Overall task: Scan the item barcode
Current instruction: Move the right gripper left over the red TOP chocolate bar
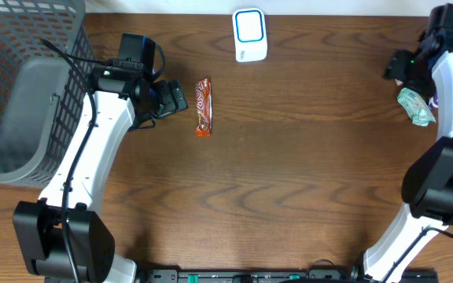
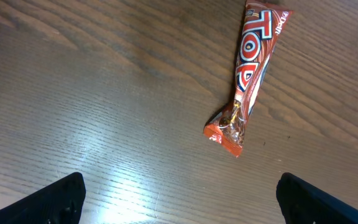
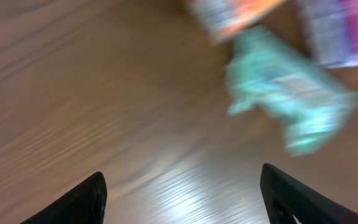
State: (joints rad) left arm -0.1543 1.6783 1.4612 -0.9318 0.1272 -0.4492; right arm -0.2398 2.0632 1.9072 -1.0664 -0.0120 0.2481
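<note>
Lying flat on the brown wooden worktop [image 1: 289,173], the long red-and-orange foil candy bar [image 1: 202,106] sits just beside your left fingers [image 2: 61,199], which are spread wide and hold nothing. Your right fingers [image 3: 86,199] are likewise spread, near a blurred teal packet [image 3: 291,102]. The white-and-blue box-shaped scanner [image 1: 250,34] stands at the far edge.

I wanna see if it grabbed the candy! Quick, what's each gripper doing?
Left gripper: open, holding nothing; the candy bar lies loose ahead of it.
Right gripper: open, holding nothing.
</note>
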